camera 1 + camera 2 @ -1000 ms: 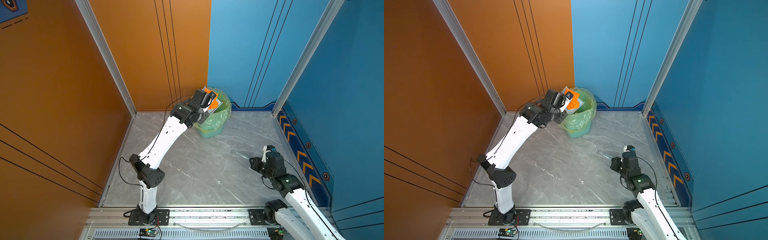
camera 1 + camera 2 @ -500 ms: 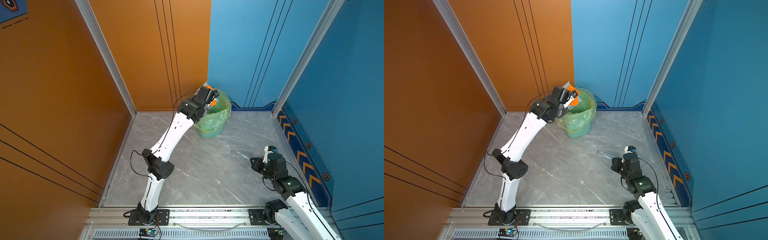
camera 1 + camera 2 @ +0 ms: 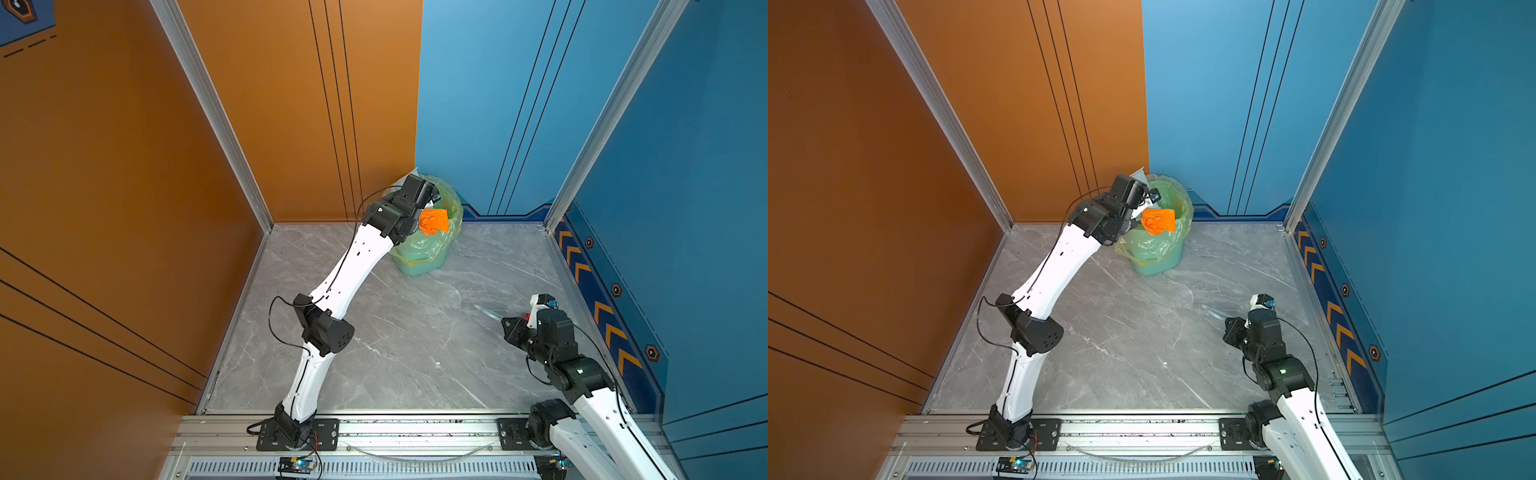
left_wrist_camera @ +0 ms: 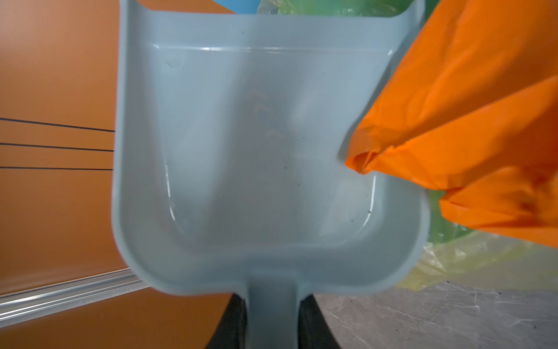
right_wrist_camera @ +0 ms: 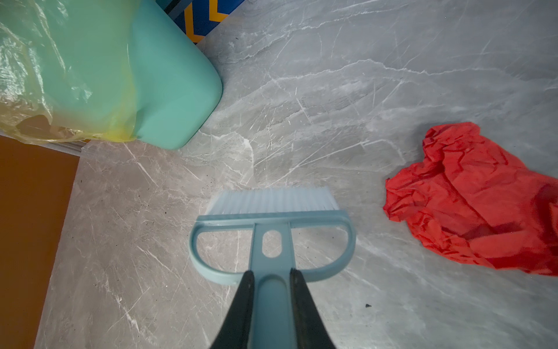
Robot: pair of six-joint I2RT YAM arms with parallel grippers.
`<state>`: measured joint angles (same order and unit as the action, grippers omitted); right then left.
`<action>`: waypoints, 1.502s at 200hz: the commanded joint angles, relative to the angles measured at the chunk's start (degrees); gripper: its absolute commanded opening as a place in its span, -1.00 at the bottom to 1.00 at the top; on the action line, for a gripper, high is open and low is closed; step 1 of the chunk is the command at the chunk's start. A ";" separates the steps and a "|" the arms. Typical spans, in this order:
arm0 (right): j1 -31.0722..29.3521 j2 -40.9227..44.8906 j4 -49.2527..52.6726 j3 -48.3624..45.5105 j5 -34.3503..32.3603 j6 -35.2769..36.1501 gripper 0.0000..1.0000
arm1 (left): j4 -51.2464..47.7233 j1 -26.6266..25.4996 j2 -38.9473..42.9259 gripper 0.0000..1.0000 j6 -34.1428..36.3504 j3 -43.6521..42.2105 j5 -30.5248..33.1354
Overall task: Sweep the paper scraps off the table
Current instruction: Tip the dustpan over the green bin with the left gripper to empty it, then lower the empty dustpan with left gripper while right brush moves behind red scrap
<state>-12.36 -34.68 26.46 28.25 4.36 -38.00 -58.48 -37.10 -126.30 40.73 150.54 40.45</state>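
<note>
Two arms, one dustpan (image 4: 256,136), one brush (image 5: 271,223), one bin (image 3: 424,257), one orange scrap (image 3: 434,221), one red scrap (image 5: 477,199).
The left arm (image 3: 353,266) is stretching far out, the left gripper (image 4: 271,326) clamping the dustpan handle, with the crumpled orange scrap hanging just beside the pan's edge, over the bin's liner (image 3: 455,208). The right arm (image 3: 598,403) is sitting folded low, the right gripper (image 5: 271,272) squeezing the brush handle, with the creased red scrap lying on the table (image 5: 332,90) near the bristles, apart.

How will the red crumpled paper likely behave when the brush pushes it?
The red paper looks thin and crumpled, so probably light and slides easily on the smooth table. Its loose, lopsided folds suggest it may tumble or squash rather than roll straight.
</note>
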 commanded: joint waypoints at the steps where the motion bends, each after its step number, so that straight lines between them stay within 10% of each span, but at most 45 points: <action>1: 0.27 0.75 1.05 -0.79 -0.12 -0.67 -1.00 | 1.47 1.27 -0.51 -1.00 0.27 1.61 1.57; 175: 0.39 0.39 1.79 -0.26 -0.47 -0.34 -1.00 | 1.44 6.89 5.36 -1.00 -5.18 -2.40 -0.51; 300: 0.94 0.88 11.13 7.13 -12.13 0.25 -1.00 | 2.33 5.76 30.64 -1.00 -26.68 -31.04 -22.30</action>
<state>-11.92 -34.52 34.52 33.28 -2.42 -36.49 -56.66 -30.50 -99.09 21.26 125.95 24.45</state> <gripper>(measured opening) 0.192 0.228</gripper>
